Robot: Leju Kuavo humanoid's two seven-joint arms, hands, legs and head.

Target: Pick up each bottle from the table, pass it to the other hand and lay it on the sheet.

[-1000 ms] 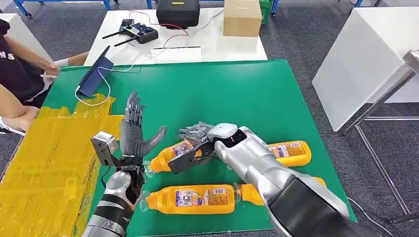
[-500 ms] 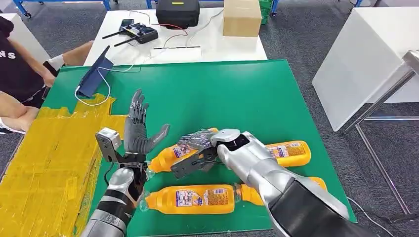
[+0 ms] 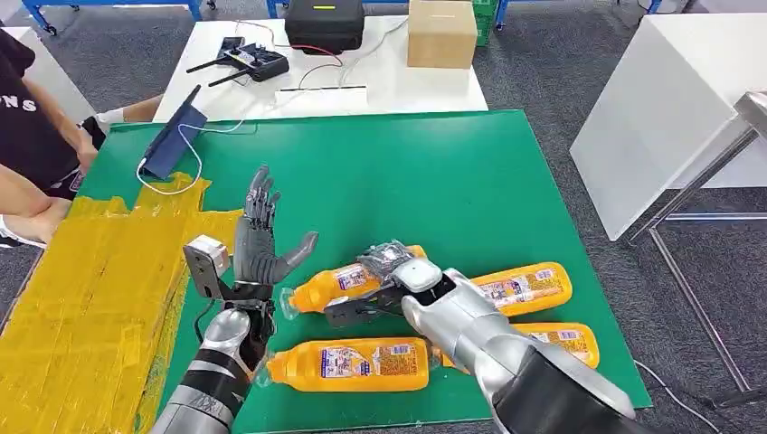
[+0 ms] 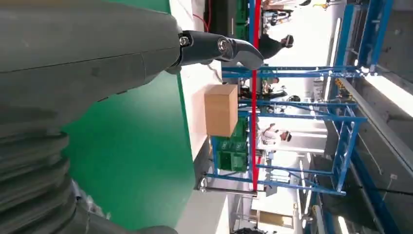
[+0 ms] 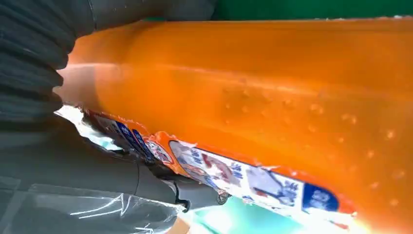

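Right hand (image 3: 391,271) grips an orange bottle (image 3: 348,282) over the green desk (image 3: 434,181). Left hand (image 3: 262,237) stands beside the bottle's cap end, fingers (image 3: 260,201) spread wide, holding nothing.

Green table (image 3: 434,172), bottles (image 3: 348,364), yellow sheet (image 3: 81,298)
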